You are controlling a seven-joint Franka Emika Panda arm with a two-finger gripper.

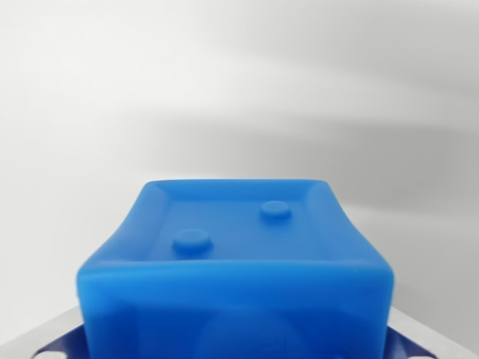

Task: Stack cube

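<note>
From where the wrist camera looks, a blue cube (236, 277) fills the lower middle of the view, very close to the lens and a little soft in focus. Its upper face is turned toward the camera: a raised border runs around a shallow sunken panel, and two small round studs stand on that panel, one toward the wrist view's left and nearer the front edge, the other toward the wrist view's right and farther back. The front face of the cube drops straight to the bottom edge of the picture, so its underside and whatever it may rest on are hidden. At both bottom corners, just beside the cube, slivers of grey metal with dark blue patches and small pale dots peek out; these look like parts of the gripper (239, 351), one on each side of the cube, but so little of them shows that I cannot tell whether the fingers are pressed against the cube or standing off it, or whether the cube is being carried at all. Behind the cube lies a plain pale grey surface (239, 90), blurred, with broad soft shadow bands running across it from the wrist view's left toward the right. No second cube shows in this view.
</note>
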